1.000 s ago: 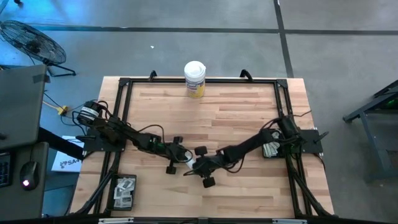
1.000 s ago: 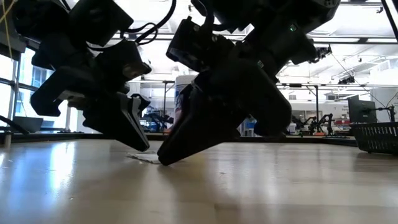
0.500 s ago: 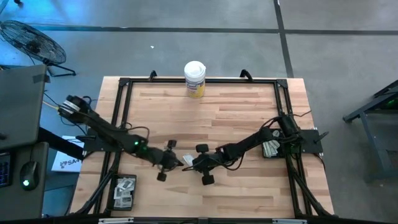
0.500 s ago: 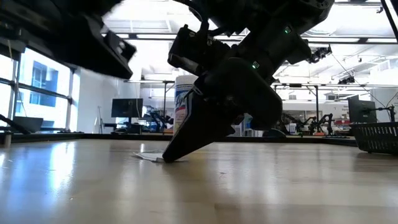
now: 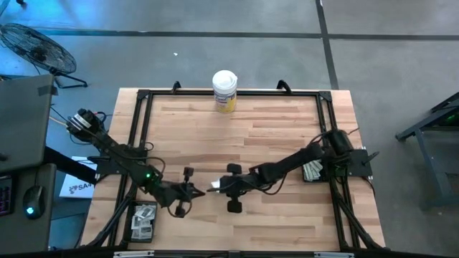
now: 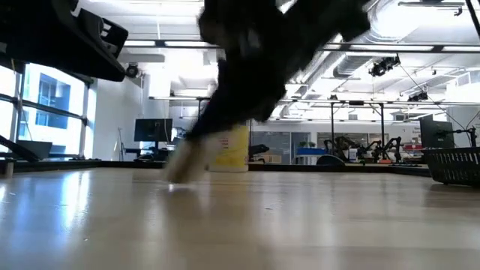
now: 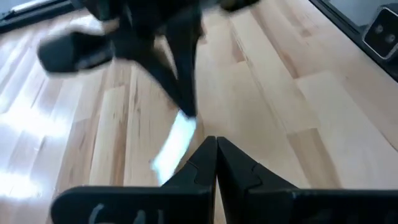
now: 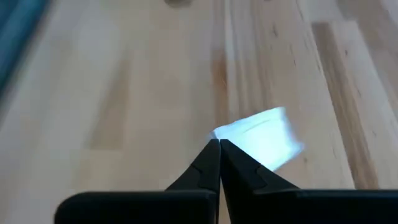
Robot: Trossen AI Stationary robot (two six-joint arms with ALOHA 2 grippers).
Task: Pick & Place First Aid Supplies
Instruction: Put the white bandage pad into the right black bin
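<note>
Table (image 5: 287, 129): butcher-block top, black frame round it, mostly bare. Canister (image 5: 224, 90) stands at the far edge, middle; not part of the job.

Two stashes of supplies. Tray (image 5: 140, 221) at the near left corner holds a few white sachets, so some look still left to move. Pile (image 5: 311, 171) of packets sits at the right edge by the right arm's base, so some look already delivered. Judging by that, the task is somewhere in the middle, not near done.

Right gripper (image 5: 217, 186) reaches to table centre, fingers pinched together on the corner of a white packet (image 8: 261, 135); the wrist view shows the packet sticking out past the closed tips. The low view shows it at or just above the wood; cannot tell which.

Left gripper (image 5: 192, 191) sits just beside it, pointing at the same packet, fingers pressed together on nothing. In its wrist view the packet (image 7: 175, 144) lies just ahead of its tips, hanging from the right arm's fingers.

Looks like a handover or centre drop so the right arm can carry the packet to the pile by its base. Left to do: the right arm takes this one to the pile, then the rest from the tray.
</note>
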